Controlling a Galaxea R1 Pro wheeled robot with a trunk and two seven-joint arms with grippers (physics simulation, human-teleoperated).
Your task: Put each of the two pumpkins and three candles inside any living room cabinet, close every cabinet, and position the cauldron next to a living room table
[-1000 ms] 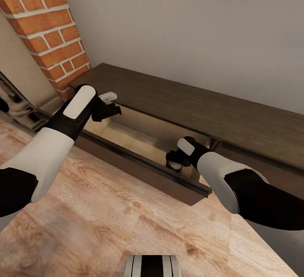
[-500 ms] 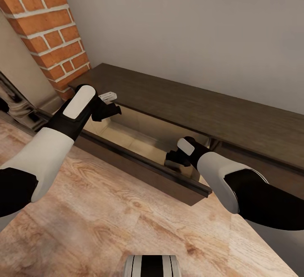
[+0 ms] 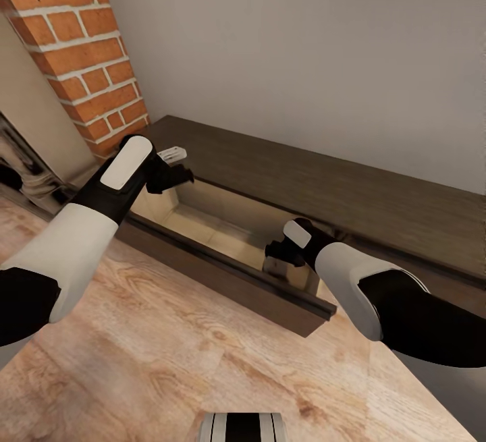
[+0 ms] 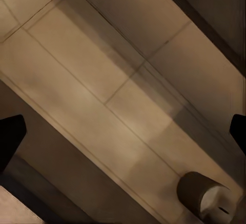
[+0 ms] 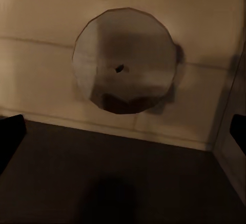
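Open drawer [image 3: 223, 226] floor bare beside candle [image 4: 202, 193]

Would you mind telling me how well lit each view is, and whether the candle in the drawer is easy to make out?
Head view: bright and even, the candle half hidden behind the right gripper. Left wrist view: dim, soft shadow bands across the drawer floor, candle small near the picture's edge. Right wrist view: darkest, slightly soft, yet the candle's round top and wick are clear.

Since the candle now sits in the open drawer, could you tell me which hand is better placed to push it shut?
Probably the right hand: open above the candle, beside the drawer front. The left hand hovers at the far end.
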